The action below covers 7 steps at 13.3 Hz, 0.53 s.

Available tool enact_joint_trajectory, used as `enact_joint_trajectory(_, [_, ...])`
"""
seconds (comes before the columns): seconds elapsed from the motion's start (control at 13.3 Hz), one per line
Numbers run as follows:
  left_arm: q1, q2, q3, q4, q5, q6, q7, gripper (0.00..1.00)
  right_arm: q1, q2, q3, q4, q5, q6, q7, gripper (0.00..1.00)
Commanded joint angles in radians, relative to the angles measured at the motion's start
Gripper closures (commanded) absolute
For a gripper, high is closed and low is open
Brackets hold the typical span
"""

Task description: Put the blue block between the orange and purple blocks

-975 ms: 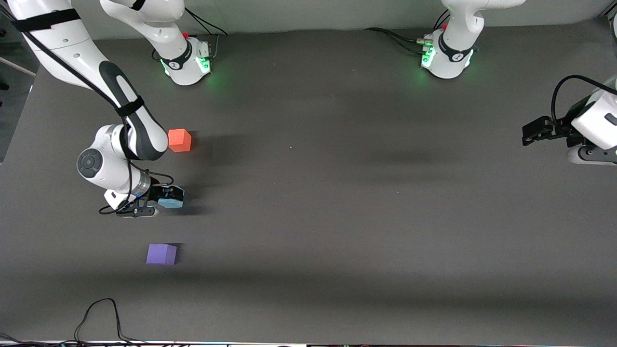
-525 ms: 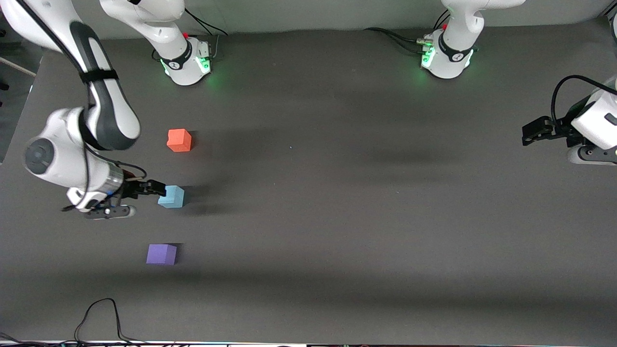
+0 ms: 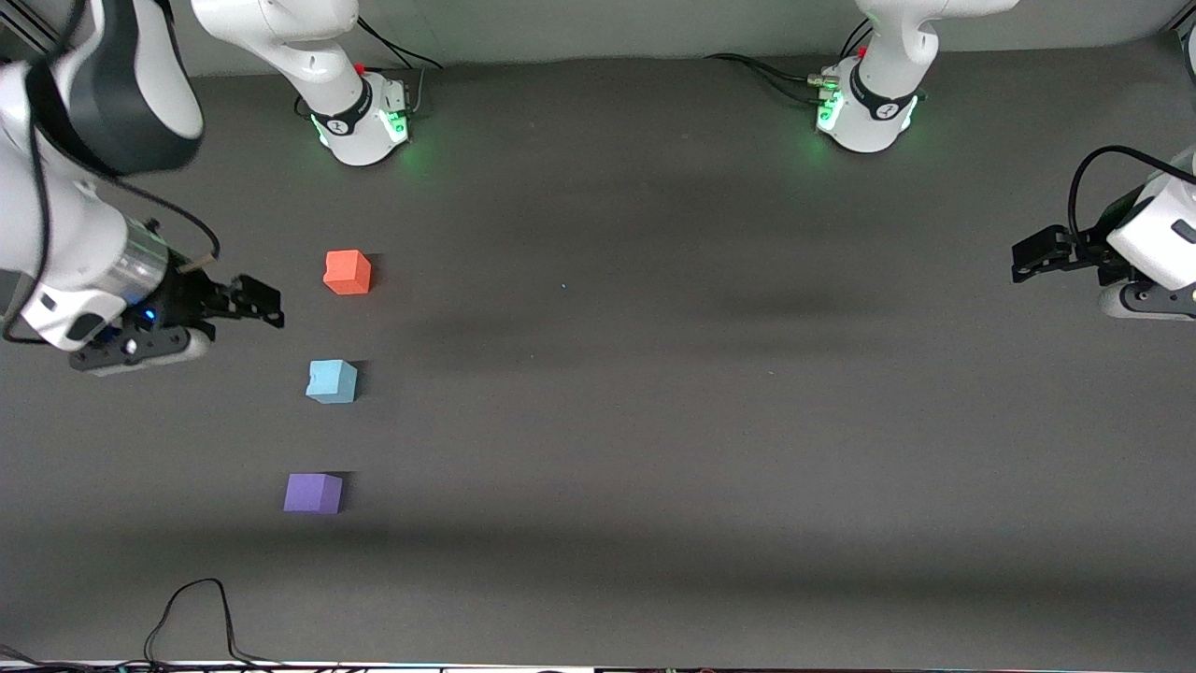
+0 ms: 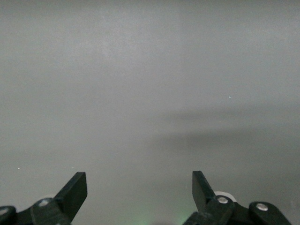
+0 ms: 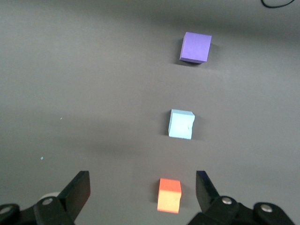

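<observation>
A: Where is the blue block (image 3: 332,381) sitting?

B: I'm seeing it on the table (image 3: 654,374), between the orange block (image 3: 348,272) and the purple block (image 3: 313,493), apart from both. I'm judging it light, matte, rigid; opposite flat sides suit any regrasp.

A: Arms?

B: Right gripper (image 3: 250,302) is hovering empty, fingers spread, near the orange block. Left gripper (image 3: 1031,260) is waiting at its table end, fingers parted.

A dark grey matte surface (image 3: 654,374) fills nearly everything, crossed by soft shadow bands. A pale wall (image 3: 607,28) runs along its top edge. A black cable (image 3: 192,612) loops at one lower corner, possibly trailing off.
</observation>
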Motion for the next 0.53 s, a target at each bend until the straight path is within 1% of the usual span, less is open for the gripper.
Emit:
enact_joint_trajectory(0.0, [-0.007, -0.009, 0.005, 0.0, -0.005, -0.013, -0.004, 0.0, 0.113, -0.017, -0.135, 0.06, -0.001, -0.071, -0.01, 0.0])
enact_joint_trajectory(0.07, [-0.007, -0.009, 0.005, 0.0, -0.005, -0.013, -0.004, 0.0, 0.177, -0.028, -0.209, 0.058, -0.001, -0.071, -0.01, 0.0])
enact_joint_trajectory(0.15, [-0.007, -0.009, 0.005, 0.0, -0.005, -0.013, -0.004, 0.0, 0.187, -0.033, -0.232, 0.054, 0.0, -0.071, -0.015, 0.0])
enact_joint_trajectory(0.45, [-0.007, -0.009, 0.005, 0.0, -0.005, -0.013, -0.004, 0.0, 0.192, -0.038, -0.234, 0.052, 0.002, -0.073, -0.006, 0.0])
